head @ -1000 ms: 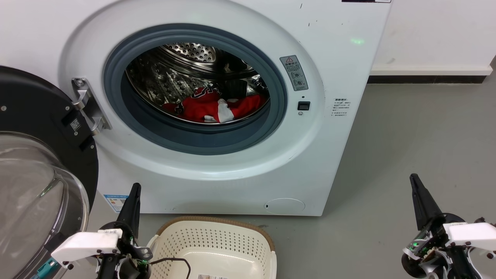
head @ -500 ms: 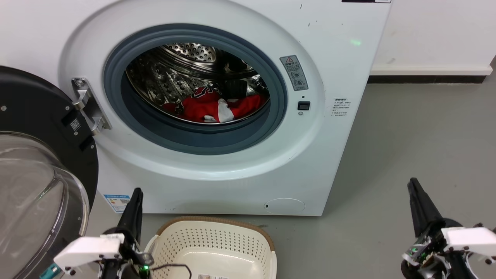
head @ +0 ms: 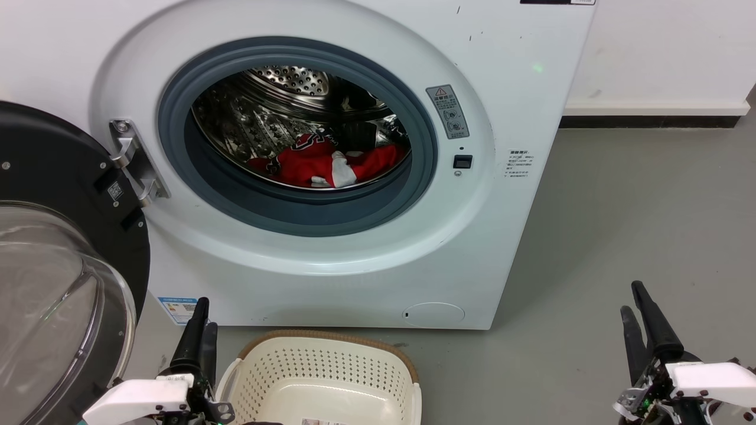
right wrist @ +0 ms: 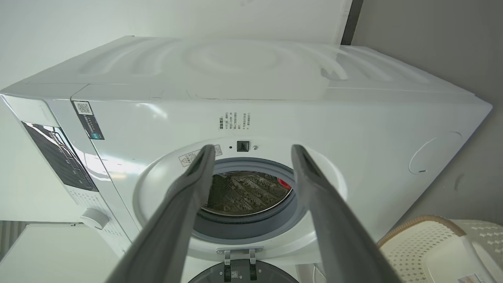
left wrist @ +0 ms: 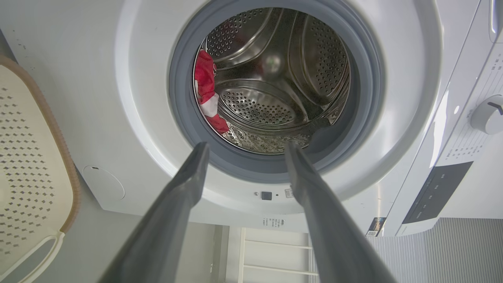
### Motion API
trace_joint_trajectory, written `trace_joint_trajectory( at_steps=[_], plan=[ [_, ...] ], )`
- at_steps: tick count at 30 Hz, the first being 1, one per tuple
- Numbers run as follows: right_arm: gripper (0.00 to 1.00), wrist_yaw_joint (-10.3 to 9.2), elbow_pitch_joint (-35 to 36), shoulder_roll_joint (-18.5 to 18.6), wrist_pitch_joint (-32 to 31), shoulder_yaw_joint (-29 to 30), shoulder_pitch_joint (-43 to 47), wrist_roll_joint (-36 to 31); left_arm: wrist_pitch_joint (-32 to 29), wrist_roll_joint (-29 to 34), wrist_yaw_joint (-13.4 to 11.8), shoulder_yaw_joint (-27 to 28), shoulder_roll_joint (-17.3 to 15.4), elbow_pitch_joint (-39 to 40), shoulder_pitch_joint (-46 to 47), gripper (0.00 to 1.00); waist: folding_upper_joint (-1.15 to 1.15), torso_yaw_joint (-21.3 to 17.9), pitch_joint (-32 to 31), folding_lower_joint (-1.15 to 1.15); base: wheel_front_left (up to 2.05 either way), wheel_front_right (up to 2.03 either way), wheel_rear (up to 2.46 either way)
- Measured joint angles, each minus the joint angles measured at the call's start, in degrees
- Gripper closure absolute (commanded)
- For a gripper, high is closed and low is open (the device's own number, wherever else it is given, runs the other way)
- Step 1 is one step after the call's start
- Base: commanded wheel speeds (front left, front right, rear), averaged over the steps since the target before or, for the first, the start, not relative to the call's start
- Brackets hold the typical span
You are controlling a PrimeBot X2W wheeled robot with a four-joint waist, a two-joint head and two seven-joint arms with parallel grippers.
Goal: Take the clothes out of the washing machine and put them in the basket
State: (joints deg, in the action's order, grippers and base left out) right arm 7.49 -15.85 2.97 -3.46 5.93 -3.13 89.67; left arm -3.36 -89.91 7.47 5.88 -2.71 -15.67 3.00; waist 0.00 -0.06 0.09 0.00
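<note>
- Inside the washing machine (head: 366,283), on the bottom of its perforated steel drum (head: 283,82), lie the clothes (head: 322,165). They form a red heap with a white panel and some black-and-white lettering, just behind the grey rubber port ring (head: 319,215).
- Hinged at the machine's left side, the black-framed glass door (head: 59,177) stands swung wide open.
- Directly before the machine's lower front panel, the basket (head: 331,337) sits on the grey floor (head: 620,206), near the machine and apart from it. The part of its inside that shows is bare cream plastic.
- Off the machine's lower left corner, the left gripper (head: 204,321) hangs low between the open door and the basket, just beside the basket's rim. Its fingers point up toward the machine's front.
- From the left wrist, the left gripper's (left wrist: 246,147) two dark fingers are spread wide with nothing between them. Their tips lie over the rim of the port, with the red clothes (left wrist: 204,78) in the drum beyond.
- Well out from the machine's right front corner, the right gripper (head: 631,298) hangs over the floor, touching nothing.
- From the right wrist, the right gripper's (right wrist: 253,148) fingers are likewise parted and hold nothing. They frame the machine's port, where a small sliver of red cloth (right wrist: 283,182) shows inside the drum, and the basket (right wrist: 412,224) stands beside the machine's front.
</note>
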Motion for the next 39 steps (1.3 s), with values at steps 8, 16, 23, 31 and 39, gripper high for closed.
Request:
trace_joint_trajectory(
  at_steps=[8,16,23,31,39],
  plan=[
    [0.0,0.0,0.0,0.0,2.0,1.4,0.3,-10.1,2.0,4.0,0.0,1.8,0.0,1.1,-0.4,0.0,0.0,0.0,0.0,0.0,0.0,0.0,0.0],
    [0.0,0.0,6.6,-0.1,4.4,2.9,0.3,-29.5,4.2,18.7,-4.6,3.2,0.0,5.0,-0.5,0.0,0.0,0.0,0.1,0.0,0.0,0.0,0.0],
    [0.0,0.0,12.2,-0.1,5.8,0.4,0.6,-43.3,5.8,26.0,-8.8,1.7,0.0,10.1,-1.5,0.0,0.0,0.1,0.2,0.0,0.0,0.0,0.0],
    [0.0,0.0,17.5,-0.1,7.4,-2.2,1.3,-54.7,7.3,33.1,-10.4,1.4,0.0,15.7,-1.7,0.0,0.0,0.2,0.4,0.0,0.0,0.0,0.0],
    [0.0,0.0,20.0,-0.1,8.8,-3.8,2.0,-63.8,8.7,39.1,-9.0,-0.4,0.0,17.6,-3.2,0.0,0.0,0.2,0.4,0.0,0.0,0.0,0.0]
  ],
)
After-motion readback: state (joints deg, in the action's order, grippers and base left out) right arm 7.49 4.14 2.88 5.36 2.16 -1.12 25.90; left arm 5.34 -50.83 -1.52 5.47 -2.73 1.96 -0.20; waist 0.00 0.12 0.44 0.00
